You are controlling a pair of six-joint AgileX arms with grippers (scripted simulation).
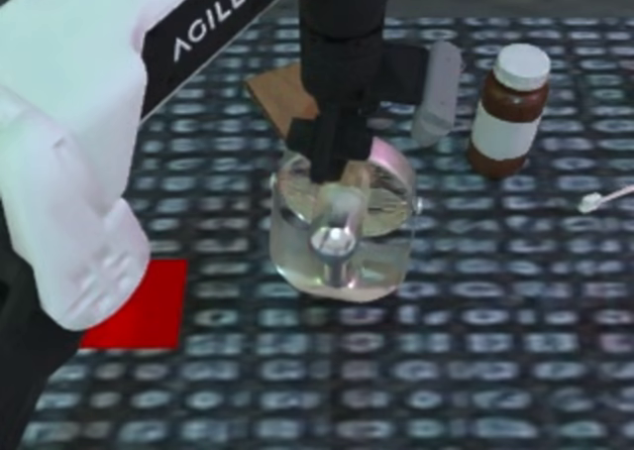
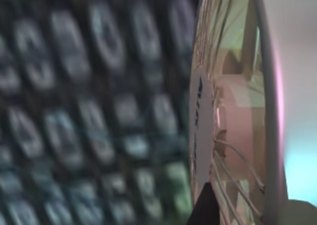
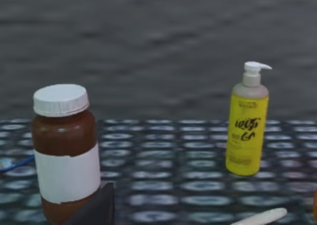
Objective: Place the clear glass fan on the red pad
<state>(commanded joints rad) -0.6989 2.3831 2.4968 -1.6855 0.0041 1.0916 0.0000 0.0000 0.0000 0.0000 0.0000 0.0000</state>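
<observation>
The clear glass fan (image 1: 342, 234) is at the table's middle, its round face and hub turned up toward the top view. My left gripper (image 1: 332, 165) reaches down from above and is shut on the fan's far rim. In the left wrist view the fan (image 2: 237, 111) fills the right part of the frame and one dark fingertip (image 2: 205, 205) lies against its grille. I cannot tell whether the fan touches the table. The red pad (image 1: 144, 306) lies flat to the fan's left, partly hidden under my left arm. My right gripper is outside the top view, and one of its dark fingers (image 3: 96, 205) shows off-centre beside the brown bottle.
A brown bottle with a white cap (image 1: 510, 108) (image 3: 64, 150) stands at the back right. Behind the fan a brown wooden tile (image 1: 279, 93) lies flat. A white stick (image 1: 604, 198) is at the right edge. A yellow pump bottle (image 3: 246, 131) stands farther off.
</observation>
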